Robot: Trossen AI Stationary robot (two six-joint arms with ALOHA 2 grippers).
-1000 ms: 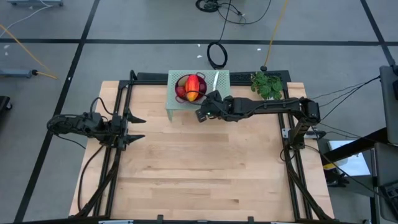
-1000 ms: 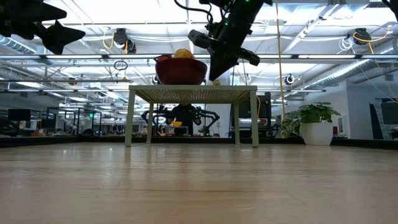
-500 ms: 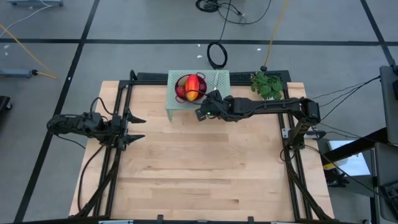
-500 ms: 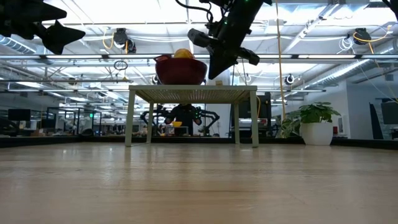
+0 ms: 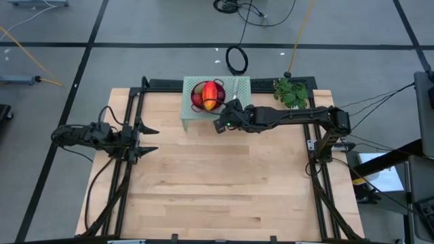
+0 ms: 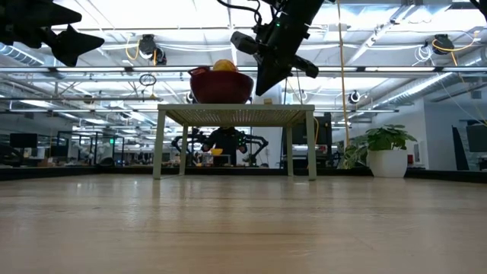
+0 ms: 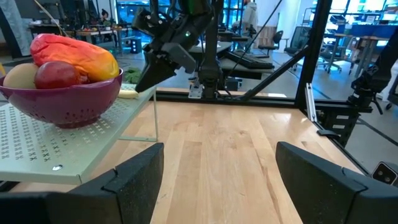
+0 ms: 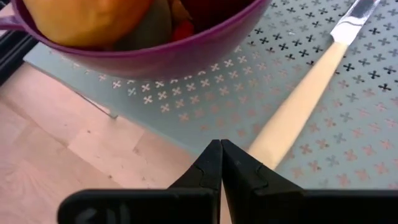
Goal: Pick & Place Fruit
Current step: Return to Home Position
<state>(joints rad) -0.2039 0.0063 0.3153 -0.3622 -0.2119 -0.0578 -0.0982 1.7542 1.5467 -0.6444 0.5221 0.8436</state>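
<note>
A purple perforated bowl (image 5: 207, 95) stands on a small pale green table (image 5: 234, 87) at the far middle. It holds fruit: a red-orange-yellow oblong (image 7: 74, 48), a dark red ball (image 7: 59, 74) and a pale brown oval (image 7: 18, 76). My right gripper (image 8: 221, 144) is shut and slants down. It hovers just over the small table's near edge (image 5: 218, 127), beside the bowl and above the knife's handle end. My left gripper (image 5: 156, 139) stands open and level at the table's left, with nothing between its fingers.
A yellow-handled knife (image 8: 292, 118) lies on the small table to the right of the bowl. A potted plant (image 5: 291, 93) stands at the far right. The wooden tabletop (image 5: 217, 183) stretches in front of both arms.
</note>
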